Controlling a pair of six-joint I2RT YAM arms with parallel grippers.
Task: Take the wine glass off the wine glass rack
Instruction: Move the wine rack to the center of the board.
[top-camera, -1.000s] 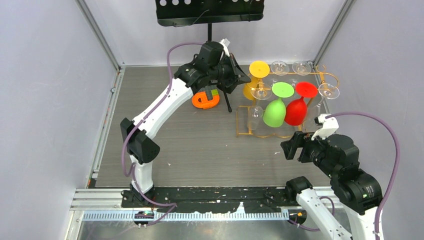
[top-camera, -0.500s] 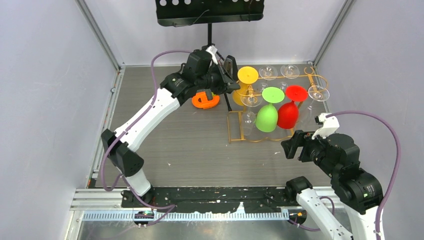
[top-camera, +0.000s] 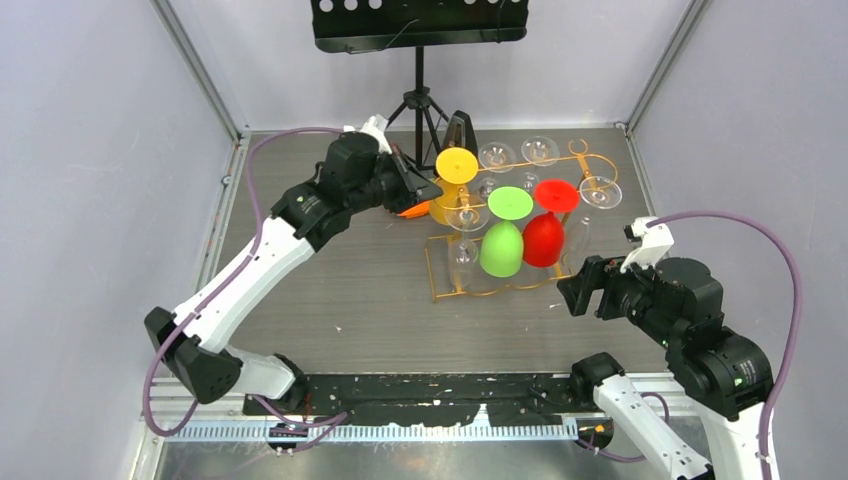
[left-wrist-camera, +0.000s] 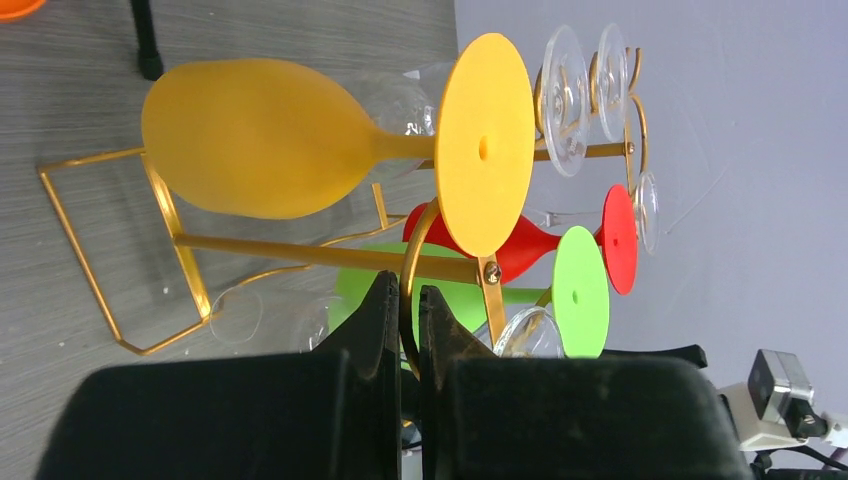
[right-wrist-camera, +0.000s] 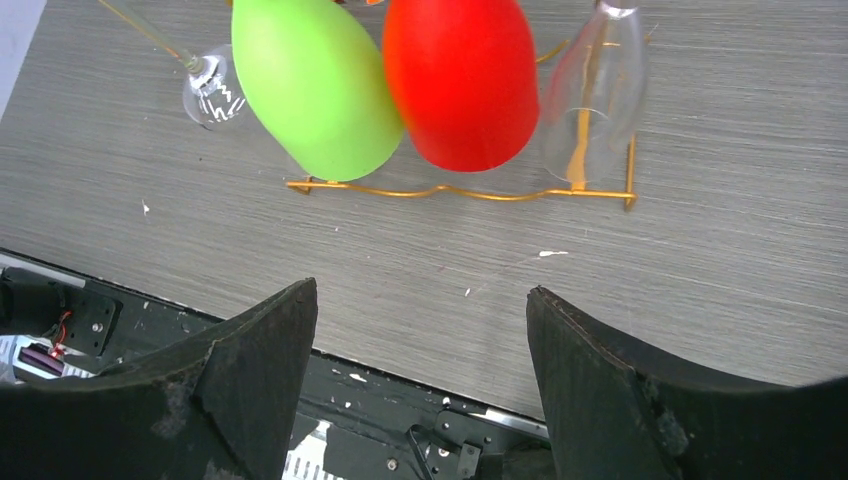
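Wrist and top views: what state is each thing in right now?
left fingers: shut on a scroll hook of the wine glass rack
right fingers: open, empty
wine glass rack: standing, no glass removed yet
yellow wine glass: hanging upside down on the rack
green wine glass: hanging upside down
red wine glass: hanging upside down
clear glasses: hanging upside down
music stand: upright

Wine glass rack (right-wrist-camera: 600, 194) in frame

Gold wine glass rack (left-wrist-camera: 300, 253) holds yellow glass (left-wrist-camera: 250, 135), green glass (right-wrist-camera: 315, 85), red glass (right-wrist-camera: 460, 80) over grey wood-grain table (right-wrist-camera: 700, 250).
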